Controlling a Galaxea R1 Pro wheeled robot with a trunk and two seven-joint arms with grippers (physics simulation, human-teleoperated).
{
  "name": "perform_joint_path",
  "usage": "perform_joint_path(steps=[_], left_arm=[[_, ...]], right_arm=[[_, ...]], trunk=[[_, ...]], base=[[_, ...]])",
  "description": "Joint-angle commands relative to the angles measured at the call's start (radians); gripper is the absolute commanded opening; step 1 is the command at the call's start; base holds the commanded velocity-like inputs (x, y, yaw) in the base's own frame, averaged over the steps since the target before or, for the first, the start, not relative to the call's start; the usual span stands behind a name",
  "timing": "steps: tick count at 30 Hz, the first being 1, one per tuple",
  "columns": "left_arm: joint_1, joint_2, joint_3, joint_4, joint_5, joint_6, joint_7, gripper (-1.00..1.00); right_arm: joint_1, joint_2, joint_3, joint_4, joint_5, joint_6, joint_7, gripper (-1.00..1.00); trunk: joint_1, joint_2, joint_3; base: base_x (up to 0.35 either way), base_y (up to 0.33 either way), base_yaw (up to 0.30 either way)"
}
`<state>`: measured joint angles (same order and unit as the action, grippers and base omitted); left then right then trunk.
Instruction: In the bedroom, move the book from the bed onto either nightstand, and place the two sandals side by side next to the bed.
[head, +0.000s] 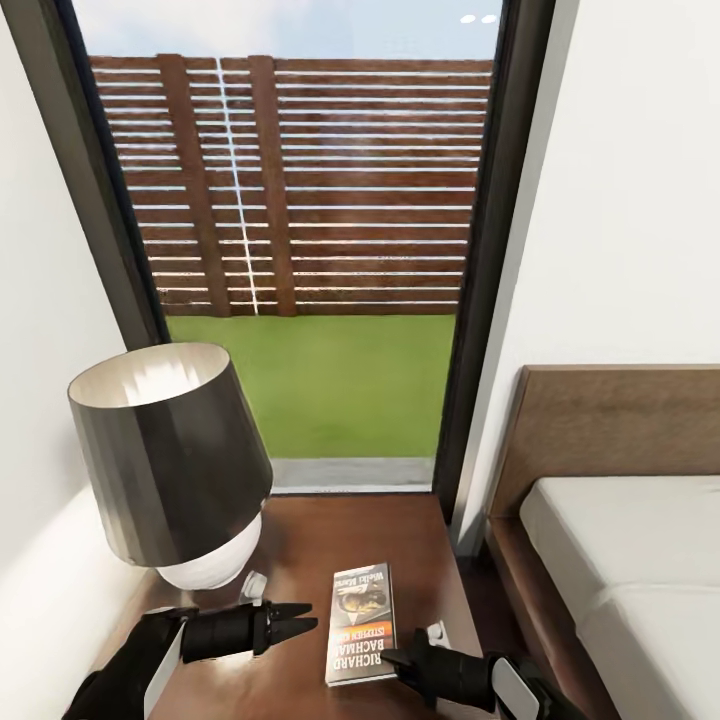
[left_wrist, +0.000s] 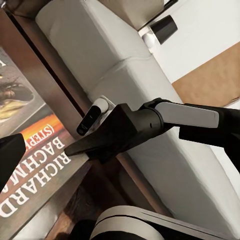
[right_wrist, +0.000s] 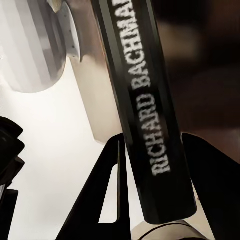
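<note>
The book (head: 362, 620) is held above the glossy top of the dark reddish-brown nightstand (head: 370, 530), its orange band and "Richard Bachman" lettering towards me. My right gripper (head: 395, 660) is at the book's near right corner. In the right wrist view the book's spine (right_wrist: 150, 100) runs between the two fingers, which press against it on both sides. The left wrist view has that gripper (left_wrist: 75, 147) at the edge of the book (left_wrist: 30, 165). My left gripper (head: 312, 615) hovers open just left of the book, holding nothing. The bed (head: 620, 560) stands to the right. The two sandals are out of view.
A lamp (head: 170, 450) with a dark shade and white base takes up the nightstand's left half, close to my left arm. Behind it is a tall black-framed window (head: 300, 250) onto grass and a slatted fence. The brown headboard (head: 610, 430) rises on the right.
</note>
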<state>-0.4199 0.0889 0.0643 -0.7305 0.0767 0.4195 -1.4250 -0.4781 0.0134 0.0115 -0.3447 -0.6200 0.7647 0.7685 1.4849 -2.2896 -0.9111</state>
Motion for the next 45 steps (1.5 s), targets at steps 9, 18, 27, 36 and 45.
perform_joint_path(steps=[9, 18, 27, 36, 45], left_arm=[[0.000, 0.000, 0.000, 0.000, 0.002, 0.010, -0.003, 1.00], [0.000, 0.000, 0.000, 0.000, 0.002, 0.010, -0.003, 1.00], [0.000, 0.000, 0.000, 0.000, 0.002, 0.010, -0.003, 1.00], [0.000, 0.000, 0.001, 0.000, 0.002, 0.010, -0.003, 1.00], [0.000, 0.000, 0.000, 0.000, 0.002, 0.010, -0.003, 1.00]], right_arm=[[0.000, 0.000, 0.001, 0.000, -0.006, 0.005, -0.001, -1.00], [0.000, 0.000, 0.001, 0.000, -0.006, 0.005, 0.000, -1.00], [0.000, 0.000, 0.001, 0.000, -0.006, 0.005, 0.000, -1.00], [0.000, 0.000, 0.001, 0.000, -0.006, 0.005, 0.000, -1.00], [0.000, 0.000, 0.001, 0.000, -0.006, 0.005, 0.000, -1.00]], trunk=[[0.000, 0.000, -0.001], [0.000, 0.000, -0.001], [0.035, -0.063, -0.029], [0.042, -0.077, -0.035], [0.023, -0.042, -0.020]], base=[[0.173, 0.024, 0.000], [0.006, 0.001, 0.000], [0.000, 0.000, 0.000], [0.000, 0.000, 0.000], [0.000, 0.000, 0.000]])
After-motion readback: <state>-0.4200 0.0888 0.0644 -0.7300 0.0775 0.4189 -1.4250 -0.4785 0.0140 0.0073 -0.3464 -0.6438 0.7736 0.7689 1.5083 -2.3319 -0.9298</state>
